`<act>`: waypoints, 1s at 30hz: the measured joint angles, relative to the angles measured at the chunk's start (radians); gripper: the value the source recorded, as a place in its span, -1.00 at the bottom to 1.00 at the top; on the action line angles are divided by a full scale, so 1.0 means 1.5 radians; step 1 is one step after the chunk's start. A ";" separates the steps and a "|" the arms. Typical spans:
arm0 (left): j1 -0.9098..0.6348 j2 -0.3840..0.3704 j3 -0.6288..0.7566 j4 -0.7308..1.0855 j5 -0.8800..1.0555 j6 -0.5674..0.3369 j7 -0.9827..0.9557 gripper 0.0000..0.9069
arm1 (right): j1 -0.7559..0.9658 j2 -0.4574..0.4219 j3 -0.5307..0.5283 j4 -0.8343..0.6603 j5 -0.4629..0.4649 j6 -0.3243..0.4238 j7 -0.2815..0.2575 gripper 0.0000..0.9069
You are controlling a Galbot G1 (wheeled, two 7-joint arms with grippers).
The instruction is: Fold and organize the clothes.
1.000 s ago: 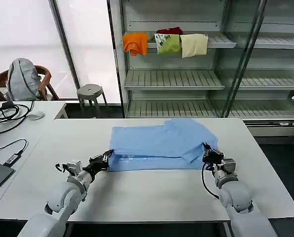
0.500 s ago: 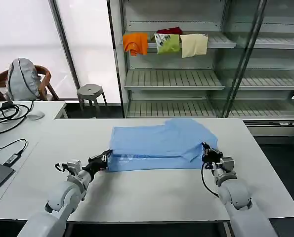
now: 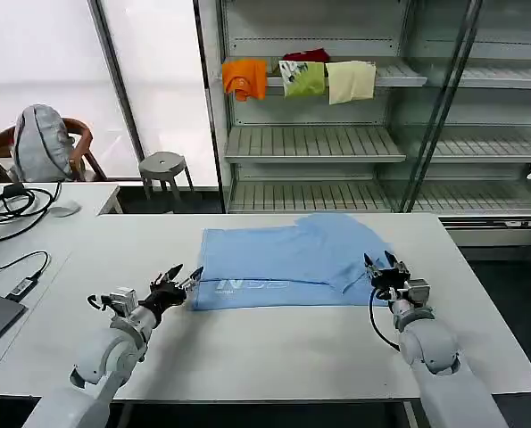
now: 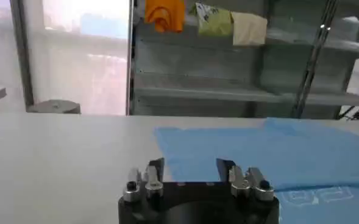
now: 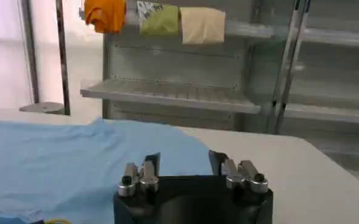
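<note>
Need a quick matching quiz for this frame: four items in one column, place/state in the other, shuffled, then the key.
Items:
1. blue T-shirt
2. left gripper
3. right gripper
4. orange garment

Places/states:
A. draped over the front edge of the top shelf
B. open, at the near right corner of the shirt
C. lying partly folded on the white table, lettering showing along its near edge
D. open, at the near left corner of the shirt

Pairs: 1-C, 2-D, 3-B, 4-A
</note>
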 measured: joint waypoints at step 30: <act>0.081 -0.035 0.056 -0.092 0.052 0.089 -0.171 -0.98 | -0.161 -0.041 0.072 0.086 0.052 -0.045 0.003 -1.00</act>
